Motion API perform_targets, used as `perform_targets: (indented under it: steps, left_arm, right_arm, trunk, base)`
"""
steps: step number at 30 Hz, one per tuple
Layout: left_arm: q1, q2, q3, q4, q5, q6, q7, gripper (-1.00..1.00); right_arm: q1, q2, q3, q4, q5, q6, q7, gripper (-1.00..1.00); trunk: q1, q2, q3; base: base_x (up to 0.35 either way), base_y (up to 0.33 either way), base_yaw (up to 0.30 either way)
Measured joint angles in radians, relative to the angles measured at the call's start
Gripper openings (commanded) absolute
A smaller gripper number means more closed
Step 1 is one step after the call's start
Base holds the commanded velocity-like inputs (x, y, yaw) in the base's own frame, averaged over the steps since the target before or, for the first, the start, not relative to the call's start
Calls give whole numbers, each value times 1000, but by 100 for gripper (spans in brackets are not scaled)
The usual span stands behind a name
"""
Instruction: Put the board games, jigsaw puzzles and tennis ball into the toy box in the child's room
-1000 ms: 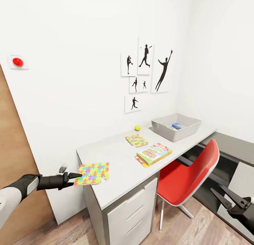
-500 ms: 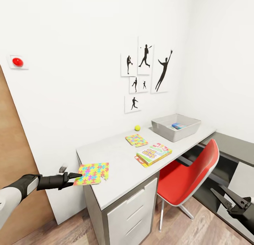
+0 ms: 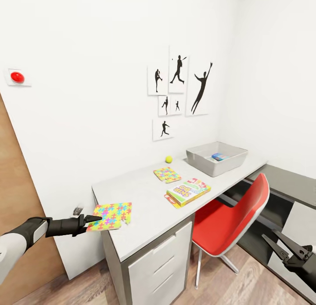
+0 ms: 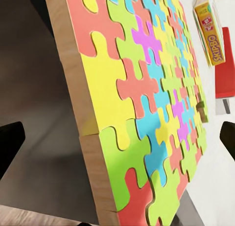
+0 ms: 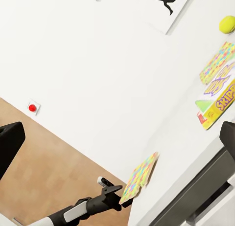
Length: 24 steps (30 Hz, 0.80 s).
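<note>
A multicoloured jigsaw puzzle (image 3: 110, 216) (image 4: 142, 99) hangs over the near left edge of the table (image 3: 145, 199). My left gripper (image 3: 93, 219) is open, its fingertips at that overhanging edge. A second jigsaw puzzle (image 3: 167, 174), a tennis ball (image 3: 168, 159) and a yellow-orange board game (image 3: 188, 192) lie further along the table. At the far end stands the grey toy box (image 3: 232, 157) with a small blue item inside. My right gripper (image 3: 267, 233) hangs open, low beside the chair, holding nothing. The bed is out of view.
A red chair (image 3: 237, 221) is tucked under the table next to the white drawer unit (image 3: 158, 261). A wood-panel door (image 3: 17, 186) stands behind my left arm, with a red wall button (image 3: 17, 76) above it. A low dark-topped cabinet (image 3: 289, 182) runs along the right wall.
The whole picture has slid a little to the left, so the camera moved. The near puzzle still overhangs the table edge as much as before. Both arms keep their pose.
</note>
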Motion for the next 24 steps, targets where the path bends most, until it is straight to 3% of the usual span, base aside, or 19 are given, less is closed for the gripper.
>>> perform_targets:
  steps: [4, 5, 16, 24]
  left_arm:
    - [0, -1, -1, 0, 0, -2, 0, 100]
    - [1, -1, -1, 0, 0, -2, 0, -100]
    - [5, 2, 20, -1, 7, 3, -1, -100]
    - [6, 2, 31, -6, 7, -1, -22, -100]
  right_arm:
    - [0, 0, 0, 0, 0, 0, 0, 100]
    - [0, 0, 0, 0, 0, 0, 0, 100]
    - [0, 0, 0, 0, 0, 0, 0, 100]
    - [0, 0, 1, 0, 0, 0, 0, 100]
  trunk:
    - [0, 0, 0]
    - [0, 0, 0]
    - [0, 0, 0]
    - [-31, 56, 25]
  base:
    - [0, -4, 0]
    - [0, -2, 0]
    - [0, 0, 0]
    - [0, 0, 0]
